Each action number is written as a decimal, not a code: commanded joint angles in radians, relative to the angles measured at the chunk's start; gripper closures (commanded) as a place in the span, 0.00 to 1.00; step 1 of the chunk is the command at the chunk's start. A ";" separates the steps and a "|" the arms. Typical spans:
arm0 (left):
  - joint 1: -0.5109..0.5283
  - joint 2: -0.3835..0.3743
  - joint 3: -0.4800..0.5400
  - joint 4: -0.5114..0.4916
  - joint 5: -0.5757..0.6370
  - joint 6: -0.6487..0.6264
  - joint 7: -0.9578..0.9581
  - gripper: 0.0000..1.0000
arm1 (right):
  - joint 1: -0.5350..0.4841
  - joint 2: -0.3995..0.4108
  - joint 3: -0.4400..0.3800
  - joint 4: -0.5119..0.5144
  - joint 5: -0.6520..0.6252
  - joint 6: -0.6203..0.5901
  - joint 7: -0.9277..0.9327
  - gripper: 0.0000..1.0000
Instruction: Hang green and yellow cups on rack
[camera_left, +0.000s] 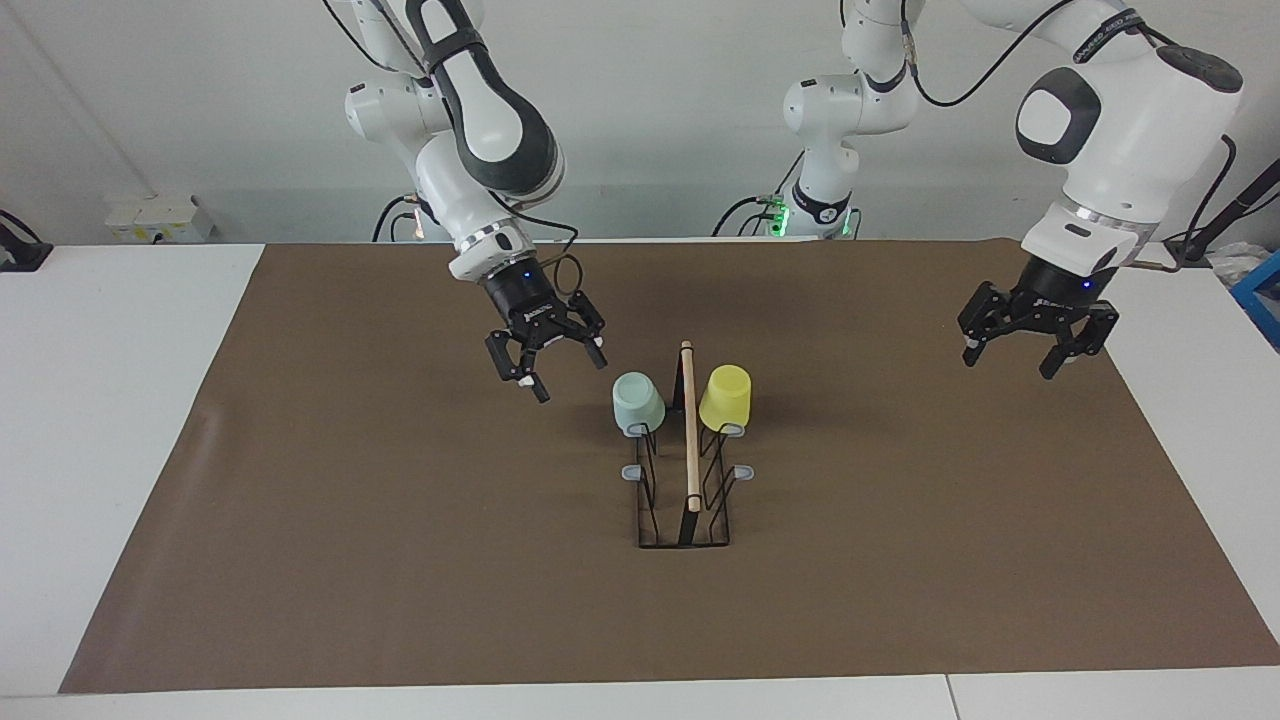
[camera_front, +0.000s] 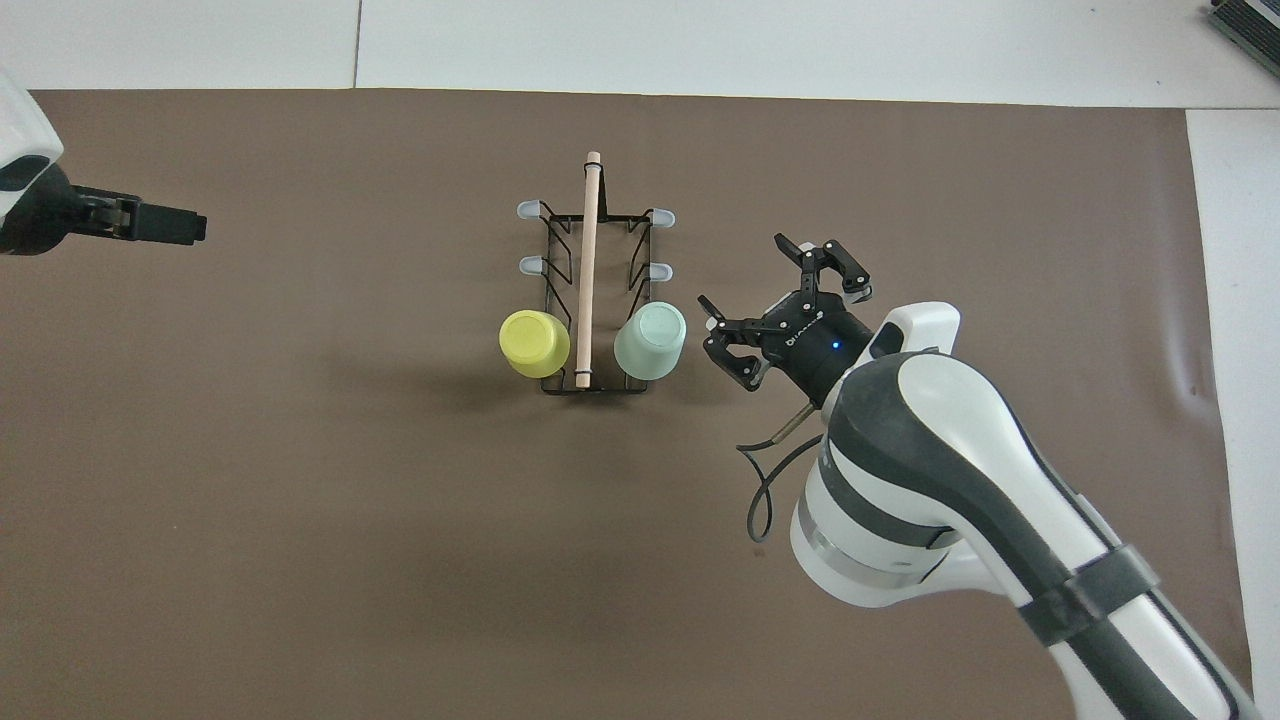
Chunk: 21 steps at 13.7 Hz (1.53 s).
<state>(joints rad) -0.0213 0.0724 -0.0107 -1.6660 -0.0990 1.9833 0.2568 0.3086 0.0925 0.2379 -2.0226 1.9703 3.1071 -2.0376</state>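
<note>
The black wire rack (camera_left: 690, 440) (camera_front: 588, 260) with a wooden rod on top stands mid-mat. A mint green cup (camera_left: 637, 400) (camera_front: 650, 340) hangs upside down on the peg nearest the robots, on the right arm's side of the rod. A yellow cup (camera_left: 724, 397) (camera_front: 535, 343) hangs the same way on the left arm's side. My right gripper (camera_left: 565, 375) (camera_front: 742, 270) hovers open and empty beside the green cup, not touching it. My left gripper (camera_left: 1008, 362) (camera_front: 195, 228) hangs open and empty over the mat, well off toward the left arm's end.
A brown mat (camera_left: 400, 500) covers most of the white table (camera_left: 110, 400). Bare grey-tipped pegs (camera_left: 632, 471) (camera_front: 528, 210) stick out on both sides of the rack, farther from the robots than the cups. A blue object (camera_left: 1262, 295) sits at the table's edge at the left arm's end.
</note>
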 joint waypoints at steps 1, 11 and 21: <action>-0.023 -0.045 0.009 0.000 0.035 -0.105 -0.030 0.00 | -0.002 0.001 0.009 -0.001 -0.085 0.008 0.361 0.00; -0.082 -0.132 0.055 -0.012 0.078 -0.392 -0.111 0.00 | -0.029 0.001 0.006 0.067 -0.110 -0.156 0.878 0.00; -0.065 -0.158 0.055 -0.031 0.079 -0.442 -0.110 0.00 | -0.045 -0.001 0.003 0.082 -0.220 -0.213 0.876 0.00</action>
<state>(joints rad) -0.0745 -0.0586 0.0359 -1.6698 -0.0438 1.5503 0.1595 0.2753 0.0919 0.2350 -1.9391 1.7998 2.9085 -1.1929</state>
